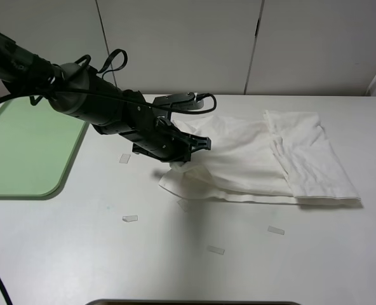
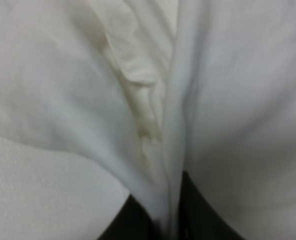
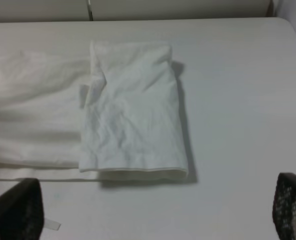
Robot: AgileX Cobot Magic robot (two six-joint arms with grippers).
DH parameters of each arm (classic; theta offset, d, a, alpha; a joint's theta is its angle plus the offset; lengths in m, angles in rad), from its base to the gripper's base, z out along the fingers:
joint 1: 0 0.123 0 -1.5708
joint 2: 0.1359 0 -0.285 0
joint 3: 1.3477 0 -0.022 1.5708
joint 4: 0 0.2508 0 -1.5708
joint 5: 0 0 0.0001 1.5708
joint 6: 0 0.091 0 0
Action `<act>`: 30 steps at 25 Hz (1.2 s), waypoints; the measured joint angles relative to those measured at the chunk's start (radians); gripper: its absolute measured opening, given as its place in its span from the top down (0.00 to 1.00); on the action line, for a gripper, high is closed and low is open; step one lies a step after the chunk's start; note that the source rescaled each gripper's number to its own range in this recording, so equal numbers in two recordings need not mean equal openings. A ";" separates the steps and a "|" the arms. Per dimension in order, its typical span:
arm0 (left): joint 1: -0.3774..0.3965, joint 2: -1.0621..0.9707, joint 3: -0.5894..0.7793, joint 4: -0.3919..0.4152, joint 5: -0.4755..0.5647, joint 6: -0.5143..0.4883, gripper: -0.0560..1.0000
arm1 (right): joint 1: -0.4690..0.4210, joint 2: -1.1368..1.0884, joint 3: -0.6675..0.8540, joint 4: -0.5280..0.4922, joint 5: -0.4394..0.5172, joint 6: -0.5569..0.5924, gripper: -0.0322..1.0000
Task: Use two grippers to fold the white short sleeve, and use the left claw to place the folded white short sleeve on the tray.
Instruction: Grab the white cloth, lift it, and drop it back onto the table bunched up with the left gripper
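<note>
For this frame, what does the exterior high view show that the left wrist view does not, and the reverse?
Only exterior high: the tray at far left, small tape strips, the left arm, and the folded right end of the white short sleeve. Only left wrist: a close look at a ridge of cloth pinched between the black fingers. Both: the left gripper shut on the white short sleeve.
</note>
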 joint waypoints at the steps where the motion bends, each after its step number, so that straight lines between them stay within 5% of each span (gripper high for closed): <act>1: -0.001 0.000 0.000 0.000 0.000 0.001 0.92 | 0.000 0.000 0.000 0.000 0.000 0.000 0.00; 13: 0.052 -0.082 0.000 0.018 0.122 0.005 0.93 | 0.000 0.000 0.000 0.000 0.000 0.000 0.00; 30: 0.202 -0.347 0.000 0.359 0.674 0.005 0.93 | 0.000 0.000 0.000 0.000 0.000 0.000 0.00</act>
